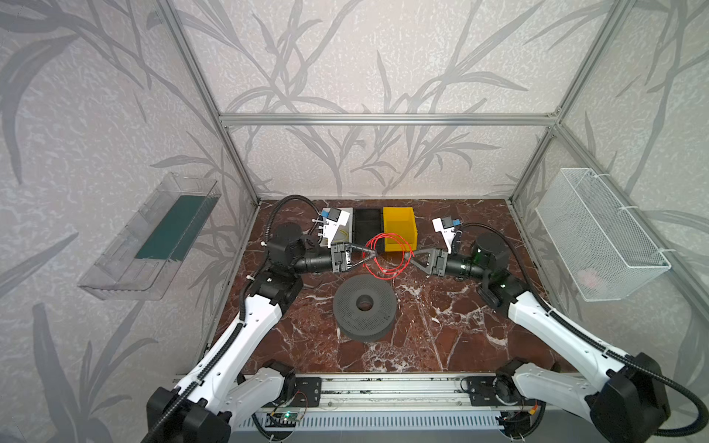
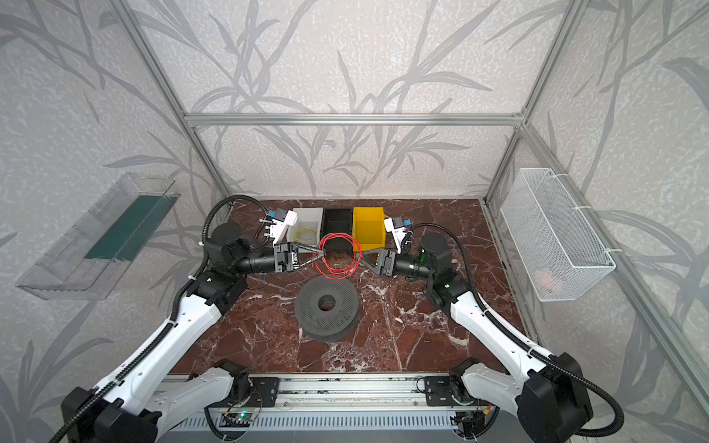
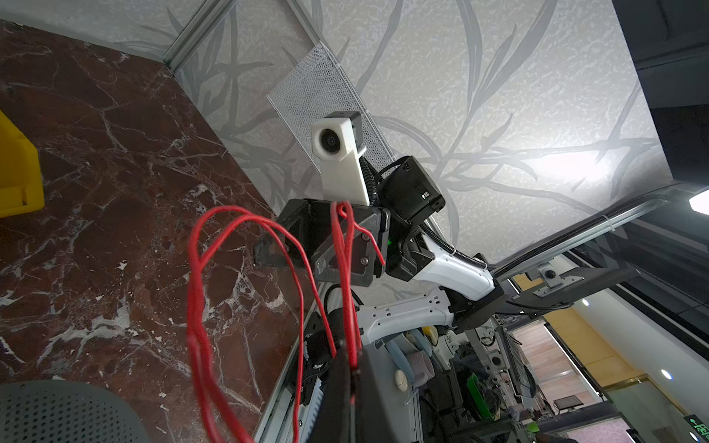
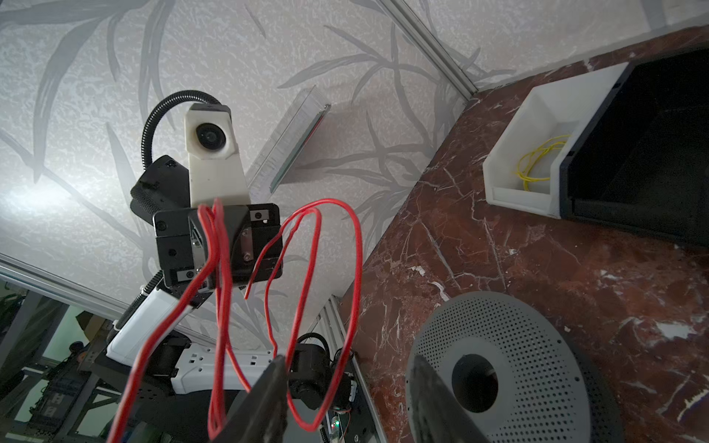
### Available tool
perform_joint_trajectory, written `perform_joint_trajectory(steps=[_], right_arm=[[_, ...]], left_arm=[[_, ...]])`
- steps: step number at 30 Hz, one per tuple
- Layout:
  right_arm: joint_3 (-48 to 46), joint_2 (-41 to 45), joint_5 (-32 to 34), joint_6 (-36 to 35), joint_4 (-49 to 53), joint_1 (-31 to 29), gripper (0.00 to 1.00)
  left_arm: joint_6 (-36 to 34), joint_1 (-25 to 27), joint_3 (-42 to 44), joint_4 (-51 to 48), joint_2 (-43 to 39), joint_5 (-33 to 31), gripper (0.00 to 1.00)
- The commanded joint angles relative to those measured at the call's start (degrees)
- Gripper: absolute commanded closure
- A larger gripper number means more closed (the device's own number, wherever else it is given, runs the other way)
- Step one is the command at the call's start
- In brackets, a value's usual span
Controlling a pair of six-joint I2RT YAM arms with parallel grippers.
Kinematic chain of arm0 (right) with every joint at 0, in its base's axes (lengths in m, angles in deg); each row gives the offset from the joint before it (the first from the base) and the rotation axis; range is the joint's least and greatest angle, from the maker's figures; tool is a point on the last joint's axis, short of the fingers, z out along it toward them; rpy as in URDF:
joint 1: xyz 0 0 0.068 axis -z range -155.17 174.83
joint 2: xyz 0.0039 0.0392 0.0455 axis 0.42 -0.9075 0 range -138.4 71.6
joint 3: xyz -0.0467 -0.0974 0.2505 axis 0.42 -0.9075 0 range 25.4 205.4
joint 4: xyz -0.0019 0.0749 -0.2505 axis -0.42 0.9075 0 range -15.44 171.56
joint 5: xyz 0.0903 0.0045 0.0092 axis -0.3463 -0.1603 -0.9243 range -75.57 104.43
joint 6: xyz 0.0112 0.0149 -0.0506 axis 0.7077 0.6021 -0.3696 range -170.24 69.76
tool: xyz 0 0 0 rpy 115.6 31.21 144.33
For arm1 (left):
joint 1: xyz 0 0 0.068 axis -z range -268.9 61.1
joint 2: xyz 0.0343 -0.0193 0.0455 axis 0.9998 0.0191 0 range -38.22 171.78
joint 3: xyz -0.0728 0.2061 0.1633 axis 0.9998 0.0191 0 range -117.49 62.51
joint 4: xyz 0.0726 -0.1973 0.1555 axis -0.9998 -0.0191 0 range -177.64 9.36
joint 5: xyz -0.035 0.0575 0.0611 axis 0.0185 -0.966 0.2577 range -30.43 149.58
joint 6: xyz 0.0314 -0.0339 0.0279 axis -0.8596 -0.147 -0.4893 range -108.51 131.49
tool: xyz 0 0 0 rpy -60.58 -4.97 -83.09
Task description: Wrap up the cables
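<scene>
Two grippers meet just beyond the perforated spool (image 1: 345,308): the left gripper (image 1: 370,250) is clenched on the red cable (image 4: 360,268), its loose coil clear of the marbled red-brown tabletop (image 1: 460,326), and the right gripper (image 1: 414,256) waits with jaws spread at the coil's other side. Next, I'd say, it must pinch those strands. The yellow cable (image 4: 537,165) lies in a white bin (image 2: 307,213) farther beyond, by leaf-papered walls (image 1: 383,57).

Looped red cable (image 1: 388,273) between left pincer (image 1: 373,251) and right pincer (image 1: 409,256), beyond grey spool (image 1: 364,307).
</scene>
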Motion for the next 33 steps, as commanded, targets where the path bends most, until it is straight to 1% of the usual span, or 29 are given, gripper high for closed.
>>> perform_joint_trajectory(steps=[1,3,6,8,10,11,15,21,25,28,33], right_arm=[[-0.5,0.8,0.0,-0.5,-0.6,-0.2,0.57],[-0.9,1.3,0.5,-0.7,1.0,0.7,0.58],[-2.7,4.1,0.1,0.2,0.9,3.8,0.57],[-3.4,6.5,-1.0,0.0,2.6,6.2,0.56],[-3.1,8.1,-1.4,-1.5,5.3,6.7,0.55],[-2.9,8.3,-1.8,-1.8,6.0,6.6,0.54],[-3.5,7.2,-3.0,0.6,2.2,5.4,0.54],[-3.3,4.5,-1.0,-0.9,1.9,1.5,0.55],[-4.1,2.5,-1.8,-1.8,2.1,1.2,0.58],[-5.2,1.6,-2.3,-0.1,-1.2,1.1,0.58],[-3.3,-0.4,-2.5,-0.1,-2.2,-1.1,0.58]], left_arm=[[1.1,0.5,0.4,3.1,-1.2,1.5,1.00],[0.1,0.4,0.1,1.4,-1.2,1.1,1.00],[-4.3,0.4,-1.1,-5.3,-1.5,-0.8,1.00],[-4.8,0.4,-1.1,-6.1,-1.9,-1.2,1.00],[-4.6,0.4,-1.2,-6.0,-1.9,-1.1,1.00],[-4.5,0.4,-1.3,-5.8,-1.8,-0.9,1.00],[-3.9,0.4,-1.4,-4.9,-1.4,-0.5,1.00],[-1.6,0.5,-1.1,-2.1,-1.3,0.0,1.00],[-1.7,0.5,-1.4,-2.6,-1.5,0.0,1.00],[-1.6,0.5,-1.4,-2.6,-1.5,0.2,1.00],[-1.5,0.7,-1.2,-2.3,-1.4,0.5,1.00]])
